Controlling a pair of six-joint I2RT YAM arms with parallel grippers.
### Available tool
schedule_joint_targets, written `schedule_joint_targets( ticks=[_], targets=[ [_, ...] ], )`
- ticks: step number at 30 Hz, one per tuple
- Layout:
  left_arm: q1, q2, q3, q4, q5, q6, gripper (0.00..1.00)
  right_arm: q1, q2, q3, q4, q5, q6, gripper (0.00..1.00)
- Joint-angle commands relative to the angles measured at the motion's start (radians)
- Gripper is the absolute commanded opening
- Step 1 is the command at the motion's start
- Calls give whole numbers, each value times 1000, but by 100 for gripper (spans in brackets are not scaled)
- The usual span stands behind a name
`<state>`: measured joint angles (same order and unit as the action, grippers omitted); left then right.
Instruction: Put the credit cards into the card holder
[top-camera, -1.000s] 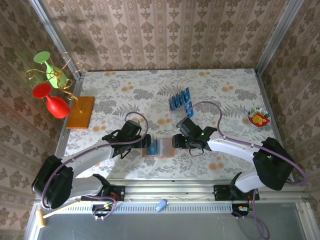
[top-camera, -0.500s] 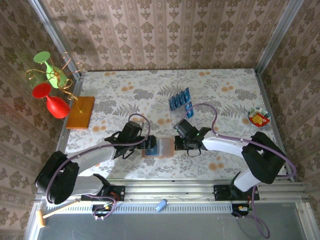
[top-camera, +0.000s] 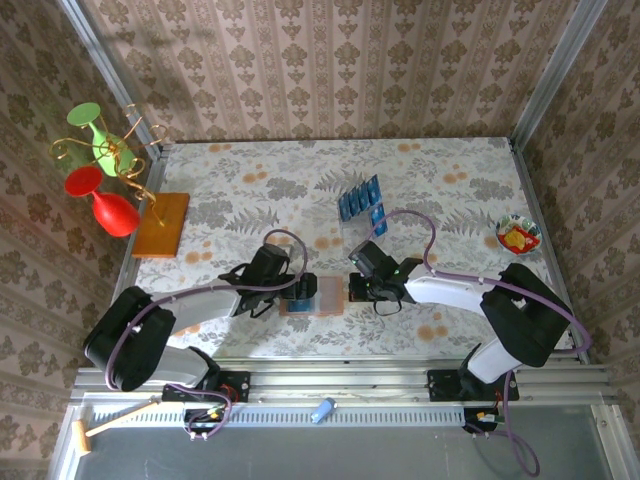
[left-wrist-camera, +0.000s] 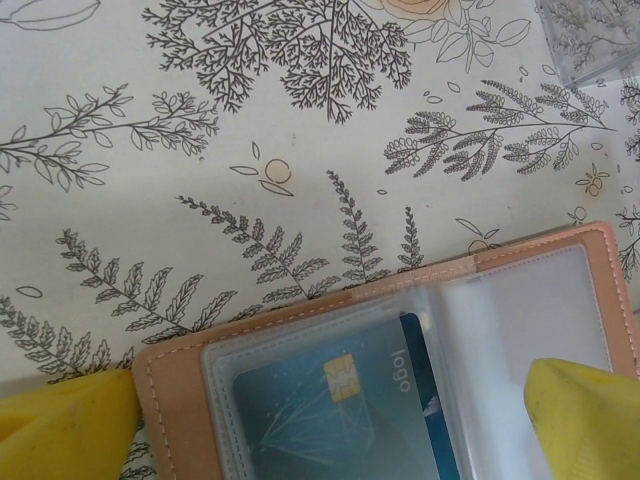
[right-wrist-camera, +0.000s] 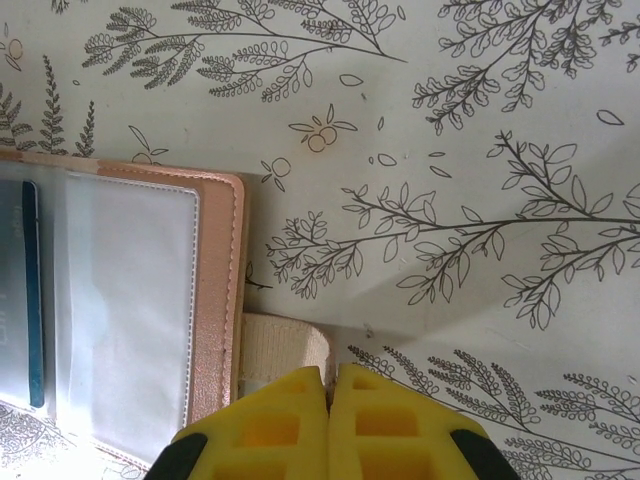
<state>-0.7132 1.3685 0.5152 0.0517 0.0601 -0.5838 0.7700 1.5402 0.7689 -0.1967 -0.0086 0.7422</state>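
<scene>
Spare credit cards (top-camera: 358, 200) sit well behind, bowl (top-camera: 518, 235) far right, orange board (top-camera: 161, 224) far left, and the card holder (top-camera: 318, 296) lies open near the front with a blue card (left-wrist-camera: 340, 410) pocketed, left gripper (top-camera: 300, 291) spread wide astride it, right gripper (right-wrist-camera: 329, 388) pressed together at its pale side tab (right-wrist-camera: 285, 345).

Near middle's cramped: left tool (top-camera: 302, 291) and right tool (top-camera: 352, 290) flank the card holder (top-camera: 322, 296), and the credit cards (top-camera: 358, 200) stand just behind. Far-left desk (top-camera: 225, 178) has room; goblet stand (top-camera: 102, 165) and dish (top-camera: 518, 236) sit at the edges.
</scene>
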Motion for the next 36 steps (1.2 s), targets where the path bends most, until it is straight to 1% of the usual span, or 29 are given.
schedule_joint_targets(
  ticks=[1,5,10,19,22,31,36],
  targets=[
    [-11,1,-24,23,2,-17,100,-2,15,-17,22,-10,27,0],
    [-8,-52,-39,-19,-62,-15,100,-2,21,-21,32,-10,36,0],
    [-2,-56,-47,-28,-59,-4,100,-1,40,-19,47,-17,43,0],
    [-2,-28,-61,34,8,-16,100,5,73,1,63,-24,51,0],
    [-3,-61,-63,36,23,-25,100,6,86,7,68,-24,55,0],
    [-3,-231,-62,47,61,-70,100,9,123,25,92,-37,63,0],
    [-8,-256,-58,80,85,-110,100,12,141,33,98,-44,65,0]
  ],
)
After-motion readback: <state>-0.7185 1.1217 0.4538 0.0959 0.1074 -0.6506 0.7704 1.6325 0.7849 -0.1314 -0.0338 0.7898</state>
